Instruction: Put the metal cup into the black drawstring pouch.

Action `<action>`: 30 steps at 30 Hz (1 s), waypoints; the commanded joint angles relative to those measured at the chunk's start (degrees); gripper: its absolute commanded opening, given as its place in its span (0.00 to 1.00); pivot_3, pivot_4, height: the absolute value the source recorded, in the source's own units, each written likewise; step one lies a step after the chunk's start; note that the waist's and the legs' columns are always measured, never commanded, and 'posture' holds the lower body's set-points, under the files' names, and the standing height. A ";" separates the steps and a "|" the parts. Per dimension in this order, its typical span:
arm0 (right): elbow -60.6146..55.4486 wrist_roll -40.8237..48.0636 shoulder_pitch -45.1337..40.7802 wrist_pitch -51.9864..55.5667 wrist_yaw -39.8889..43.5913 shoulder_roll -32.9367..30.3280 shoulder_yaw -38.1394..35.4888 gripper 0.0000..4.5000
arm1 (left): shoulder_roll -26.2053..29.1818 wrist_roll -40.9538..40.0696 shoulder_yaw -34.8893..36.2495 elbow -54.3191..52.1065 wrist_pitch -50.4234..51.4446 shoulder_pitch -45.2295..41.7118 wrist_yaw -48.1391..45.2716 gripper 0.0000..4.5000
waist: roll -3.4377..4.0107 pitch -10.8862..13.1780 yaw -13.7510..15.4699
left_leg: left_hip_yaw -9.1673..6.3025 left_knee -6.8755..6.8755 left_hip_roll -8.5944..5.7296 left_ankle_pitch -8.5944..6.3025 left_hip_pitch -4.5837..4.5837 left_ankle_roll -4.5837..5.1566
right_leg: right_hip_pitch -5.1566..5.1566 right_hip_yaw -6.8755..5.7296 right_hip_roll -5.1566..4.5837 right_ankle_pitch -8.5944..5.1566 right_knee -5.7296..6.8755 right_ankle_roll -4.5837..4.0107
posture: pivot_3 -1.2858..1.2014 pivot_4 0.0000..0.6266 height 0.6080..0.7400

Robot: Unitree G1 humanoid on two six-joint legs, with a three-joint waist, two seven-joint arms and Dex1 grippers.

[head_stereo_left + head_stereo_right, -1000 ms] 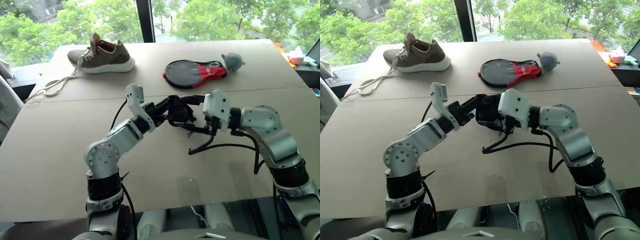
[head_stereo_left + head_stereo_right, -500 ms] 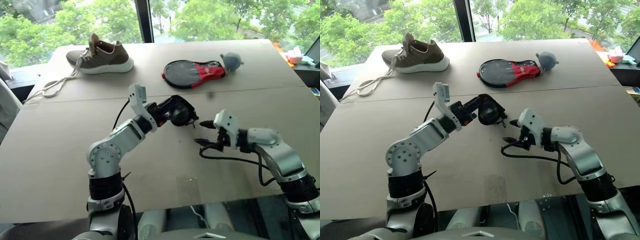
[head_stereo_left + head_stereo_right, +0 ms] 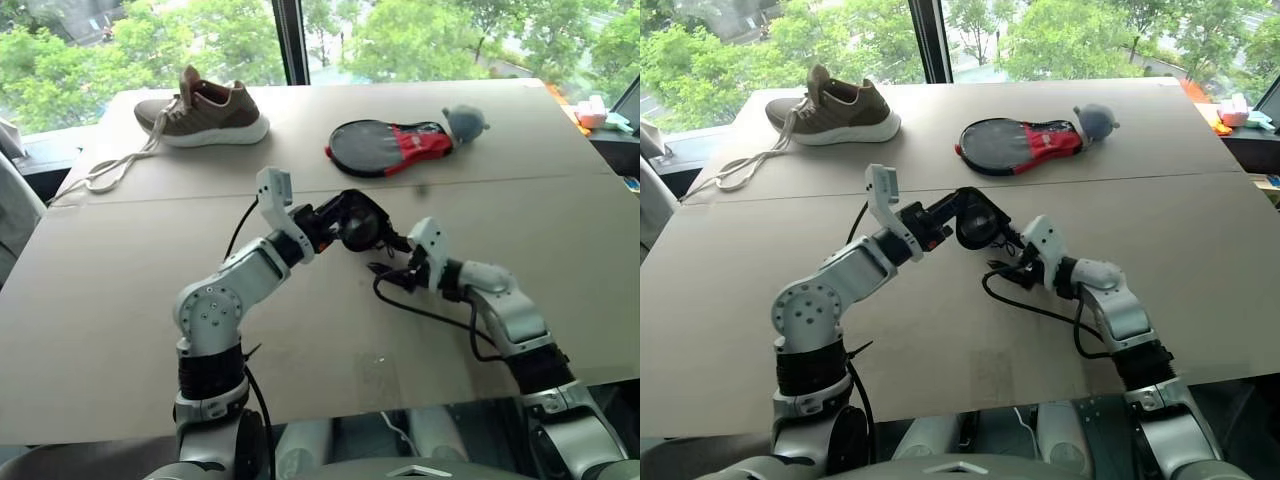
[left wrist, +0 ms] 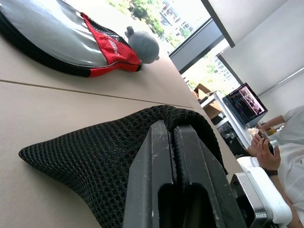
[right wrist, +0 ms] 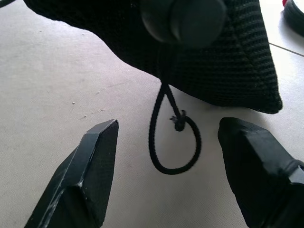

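The right gripper (image 5: 166, 142) has come down from beside the pouch (image 3: 358, 222) to a position just below and in front of it, close to the table (image 3: 120, 290). Its fingers (image 5: 78, 175) stand wide apart and hold nothing. The knotted cord (image 5: 173, 137) hangs from the pouch's toggle and lies looped between the two fingers, touching neither. The left gripper (image 4: 173, 156) is fully closed on the pouch fabric and holds the pouch lifted off the table; this arm has not shifted. One second earlier the right gripper was raised level with the pouch and pressed against it; half a second earlier it had dropped and drawn away to the right; it now sits nearer the pouch again, beneath it. The cup cannot be made out; judging from the pouch's rounded bulge and the empty right gripper, it is probably already inside. If so, the remaining step is likely to pull the cord to close the mouth. The shoe (image 3: 205, 108) and the racket case (image 3: 390, 146) lie unmoved at the far side.
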 commanded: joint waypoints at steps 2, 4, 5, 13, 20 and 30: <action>1.36 1.02 -1.76 -2.13 0.40 2.17 -0.91 0.57 | -0.07 -2.00 0.33 -2.05 -0.74 -0.74 0.19 0.00 | 0.00 0.00 -0.02 | 0.00 0.00 0.01 0.00 0.01 0.00 | 0.00 0.00 0.02 0.00 0.00 0.00 | 0.52 0.24 0.97; 2.04 0.68 -2.05 -2.40 0.49 2.36 -1.03 0.35 | 0.08 -2.19 0.42 -2.28 -0.76 -0.48 0.40 0.00 | 0.00 0.00 -0.01 | -0.01 0.00 0.01 0.00 0.00 0.00 | 0.00 0.00 0.02 0.00 0.01 0.00 | 0.52 0.24 0.97; 2.50 0.11 -2.09 -2.92 0.66 2.17 -0.80 0.24 | 0.19 -2.25 0.43 -2.41 -0.79 -0.32 0.53 0.00 | 0.00 0.00 0.02 | -0.01 0.00 0.01 0.00 0.00 0.00 | 0.00 0.01 0.02 0.00 0.01 0.00 | 0.52 0.24 0.97; 1.77 -0.94 -1.45 -3.49 1.44 1.00 -0.67 0.01 | 0.42 -3.03 0.63 -2.50 -0.82 0.02 1.11 0.00 | 0.00 0.00 -0.03 | -0.01 0.00 0.01 0.00 0.01 0.00 | 0.00 0.01 0.03 0.00 0.02 0.00 | 0.52 0.24 0.97; -0.47 -9.37 -3.58 -10.22 -1.31 -5.31 -0.15 0.00 | -0.21 -15.08 4.79 -3.59 -3.55 -0.20 -3.54 0.14 | 0.00 0.00 -0.04 | 0.01 0.01 0.00 0.00 -0.01 0.00 | -0.01 0.00 -0.01 0.00 0.00 0.00 | 0.52 0.24 0.97; 0.98 -24.81 -17.32 -26.79 -11.22 -17.69 -2.74 0.00 | 6.45 -16.48 1.78 -3.27 -1.70 3.35 -5.39 0.63 | 0.00 0.03 0.00 | 0.06 -0.01 0.00 0.00 0.00 -0.01 | -0.02 0.06 0.02 -0.01 0.00 0.00 | 0.52 0.24 0.97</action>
